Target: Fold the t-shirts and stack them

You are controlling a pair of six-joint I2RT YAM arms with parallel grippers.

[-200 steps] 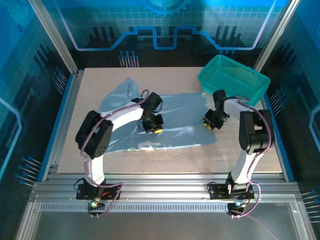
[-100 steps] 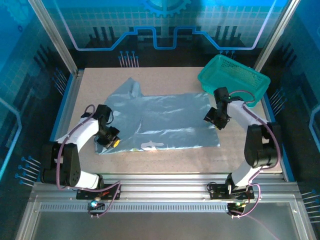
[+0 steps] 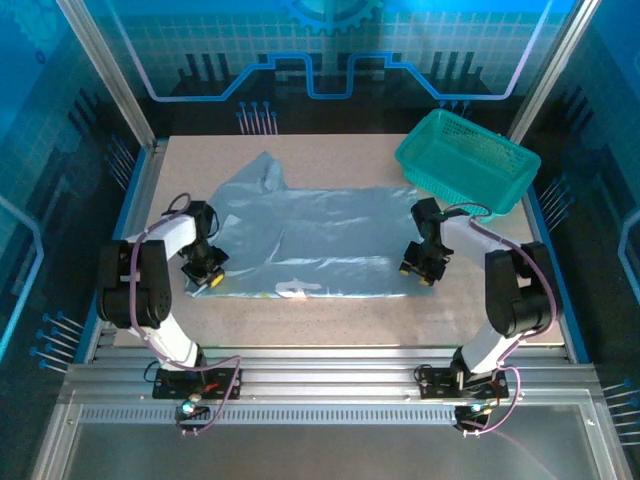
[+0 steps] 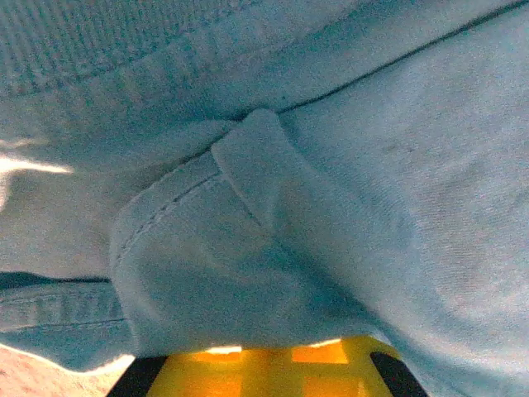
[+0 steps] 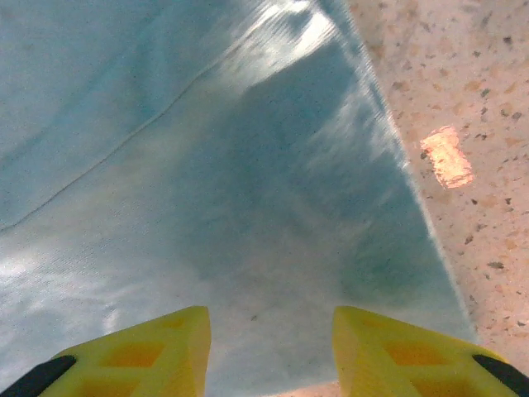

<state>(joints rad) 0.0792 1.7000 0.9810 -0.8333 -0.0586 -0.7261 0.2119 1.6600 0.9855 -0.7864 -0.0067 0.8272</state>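
Observation:
One pale grey-blue t-shirt (image 3: 320, 240) lies spread across the middle of the table, a sleeve pointing to the far left and a bit of white print (image 3: 293, 291) at its near edge. My left gripper (image 3: 203, 272) sits at the shirt's near-left corner. In the left wrist view, bunched hem fabric (image 4: 248, 248) drapes over the shut left gripper (image 4: 264, 351). My right gripper (image 3: 418, 270) hovers low over the near-right corner. In the right wrist view the right gripper (image 5: 271, 331) stands open, with flat cloth (image 5: 248, 165) below the gap.
A teal mesh basket (image 3: 467, 160) stands at the far right, just beyond the shirt's right edge. Bare speckled tabletop (image 3: 330, 325) runs along the near side and shows beside the cloth's edge (image 5: 463, 124). Metal frame posts and glass walls enclose the table.
My left arm swung from the shirt's middle out to its near-left corner. The right gripper opened and came toward me onto the near-right corner.

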